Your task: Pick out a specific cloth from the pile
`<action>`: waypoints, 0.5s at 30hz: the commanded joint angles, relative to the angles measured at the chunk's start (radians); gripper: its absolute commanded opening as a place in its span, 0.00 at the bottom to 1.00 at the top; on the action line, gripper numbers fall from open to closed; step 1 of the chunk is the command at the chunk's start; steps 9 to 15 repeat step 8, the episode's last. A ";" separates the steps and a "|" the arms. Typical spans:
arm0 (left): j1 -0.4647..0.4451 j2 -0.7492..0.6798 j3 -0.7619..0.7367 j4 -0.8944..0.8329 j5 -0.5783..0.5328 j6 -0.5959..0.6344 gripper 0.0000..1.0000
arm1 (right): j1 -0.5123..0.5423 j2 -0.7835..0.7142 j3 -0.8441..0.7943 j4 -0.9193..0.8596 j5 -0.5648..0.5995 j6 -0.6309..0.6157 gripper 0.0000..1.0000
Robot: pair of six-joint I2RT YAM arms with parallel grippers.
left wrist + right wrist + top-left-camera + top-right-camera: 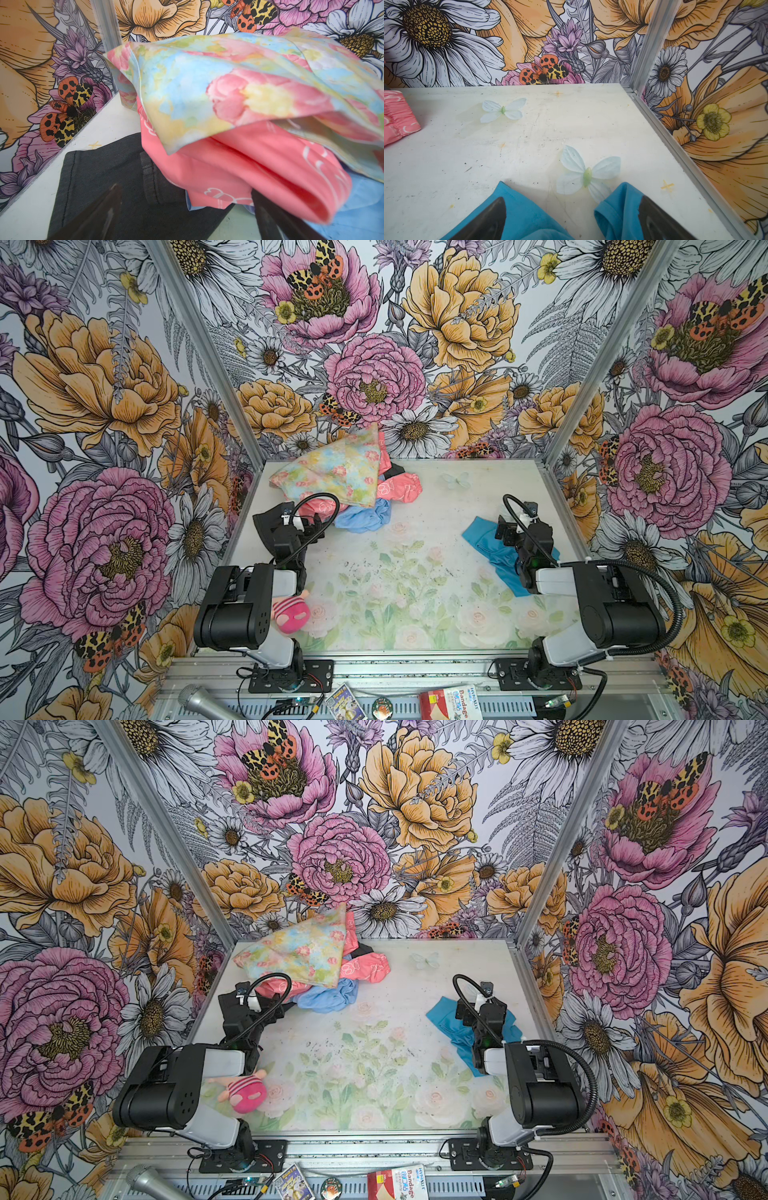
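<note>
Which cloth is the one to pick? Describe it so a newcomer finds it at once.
Start at the floral-printed table and go to its right side, away from the pile at the back left. There the cloth lies alone, partly under the open right tool. It is plain deep turquoise with no print, darker than the pale sky-blue cloth at the pile's edge.

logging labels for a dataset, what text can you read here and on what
"Bandage": on the red and white box by the front rail.
"HYNAUT": small, above it on the same box; the reading is uncertain.
Picture card and round badge: print too blurred to read.
</note>
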 commanded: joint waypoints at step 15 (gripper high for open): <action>0.002 0.007 -0.016 0.047 0.001 0.009 0.99 | -0.004 -0.001 -0.008 0.045 -0.033 0.015 0.99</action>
